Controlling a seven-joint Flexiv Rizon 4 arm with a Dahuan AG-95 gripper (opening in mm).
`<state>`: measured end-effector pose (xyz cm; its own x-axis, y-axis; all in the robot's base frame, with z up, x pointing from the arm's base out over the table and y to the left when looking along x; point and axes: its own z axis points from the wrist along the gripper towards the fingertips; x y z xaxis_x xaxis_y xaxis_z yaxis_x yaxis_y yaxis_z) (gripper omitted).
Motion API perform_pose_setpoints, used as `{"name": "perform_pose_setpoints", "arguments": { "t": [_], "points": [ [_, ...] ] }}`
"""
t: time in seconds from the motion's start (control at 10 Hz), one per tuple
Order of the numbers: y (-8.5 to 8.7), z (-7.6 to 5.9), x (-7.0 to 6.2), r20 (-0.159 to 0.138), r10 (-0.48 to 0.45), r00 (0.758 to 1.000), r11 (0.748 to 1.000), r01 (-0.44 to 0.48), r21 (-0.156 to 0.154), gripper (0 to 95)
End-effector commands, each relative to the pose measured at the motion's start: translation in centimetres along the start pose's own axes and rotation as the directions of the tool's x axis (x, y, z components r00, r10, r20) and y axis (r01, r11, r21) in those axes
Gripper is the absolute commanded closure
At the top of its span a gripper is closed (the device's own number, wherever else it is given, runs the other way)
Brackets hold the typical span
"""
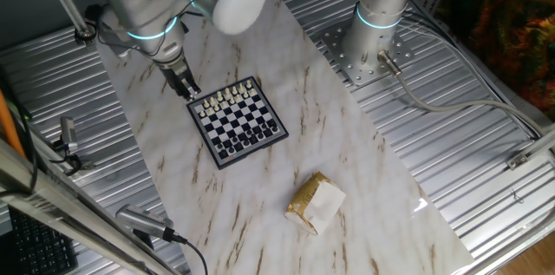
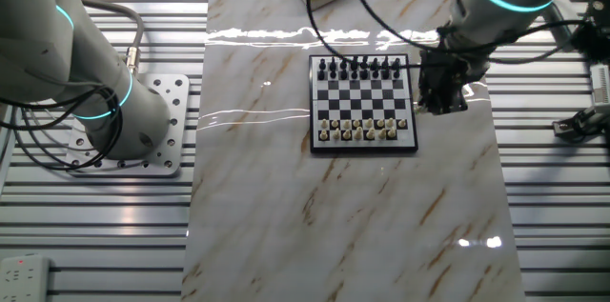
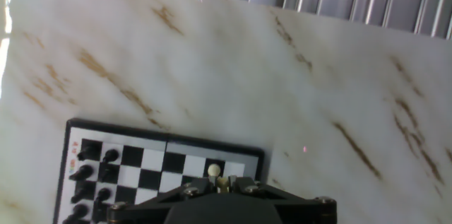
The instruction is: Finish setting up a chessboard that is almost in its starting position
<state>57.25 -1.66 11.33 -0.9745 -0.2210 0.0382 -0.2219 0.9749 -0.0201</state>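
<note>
- the chessboard [image 1: 238, 122] lies flat near the middle of the marble table [image 1: 347, 162], white pieces in the row nearest the arm's hand, black pieces along the far edge.
- the fingers [image 1: 186, 83] hang just beside the board's white-side corner; whether they are spread, pressed together or pinching a piece, i cannot tell.
- to do this step well, i judge the hand should descend straight over the one stray piece or vacant square, keeping clear of the crowded neighbours.
- in the hand view the dark gripper body hides part of the board; a pale piece [image 3: 213, 171] peeks just above it.
- the pieces are too tiny to tell which one is out of place.
- a tan paper packet [image 1: 315, 203] lies well apart from the board.
</note>
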Motion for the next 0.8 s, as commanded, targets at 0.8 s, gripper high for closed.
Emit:
{"name": "perform_pose_setpoints", "arguments": {
  "t": [0.8],
  "points": [
    [-0.43,0.75,-0.83,0.143,-0.067,0.987,0.997,0.07,-0.016,95.0]
  ]
}}
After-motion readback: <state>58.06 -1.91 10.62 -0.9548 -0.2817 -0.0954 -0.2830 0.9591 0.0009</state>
